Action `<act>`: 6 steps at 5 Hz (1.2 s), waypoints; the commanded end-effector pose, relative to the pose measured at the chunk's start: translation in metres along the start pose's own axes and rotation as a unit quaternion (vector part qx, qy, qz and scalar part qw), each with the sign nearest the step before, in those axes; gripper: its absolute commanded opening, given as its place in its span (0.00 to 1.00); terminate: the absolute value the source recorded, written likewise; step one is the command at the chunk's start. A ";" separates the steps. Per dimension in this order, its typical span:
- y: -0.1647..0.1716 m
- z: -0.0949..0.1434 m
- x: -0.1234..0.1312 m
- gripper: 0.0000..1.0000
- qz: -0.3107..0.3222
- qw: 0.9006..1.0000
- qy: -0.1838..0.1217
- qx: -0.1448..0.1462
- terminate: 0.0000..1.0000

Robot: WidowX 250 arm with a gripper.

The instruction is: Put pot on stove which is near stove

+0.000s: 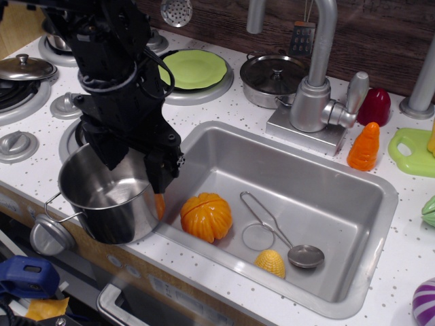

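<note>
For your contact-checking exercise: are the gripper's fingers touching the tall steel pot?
Not touching. The only view shows the fingers open over the rim of the pot.

The pot (109, 197) sits left of the sink (353, 272), the black gripper (132, 166) over its rim (fingers open).

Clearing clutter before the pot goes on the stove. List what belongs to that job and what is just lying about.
Job: pot; stove behind it, mostly hidden; gripper at the pot's rim.

Lying about: orange squash, strainer, corn, ladle in the sink; green plate; lidded pot.
</note>
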State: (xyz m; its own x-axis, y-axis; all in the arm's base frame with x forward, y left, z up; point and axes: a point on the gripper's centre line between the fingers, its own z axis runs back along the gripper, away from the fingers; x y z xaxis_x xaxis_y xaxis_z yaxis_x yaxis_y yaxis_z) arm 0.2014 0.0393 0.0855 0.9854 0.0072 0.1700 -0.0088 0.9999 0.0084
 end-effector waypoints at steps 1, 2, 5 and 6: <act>0.000 0.000 0.000 1.00 0.000 1.000 0.000 0.000 0.00; -0.004 -0.013 -0.004 1.00 0.004 1.000 -0.019 0.002 0.00; 0.003 -0.046 -0.009 1.00 0.000 0.998 -0.049 -0.026 0.00; 0.004 -0.049 -0.008 0.00 0.003 0.998 -0.051 -0.025 0.00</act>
State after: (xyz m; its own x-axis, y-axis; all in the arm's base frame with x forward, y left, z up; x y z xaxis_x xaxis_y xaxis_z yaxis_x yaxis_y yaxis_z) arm 0.1976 0.0433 0.0331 0.9693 0.0135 0.2455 -0.0048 0.9993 -0.0361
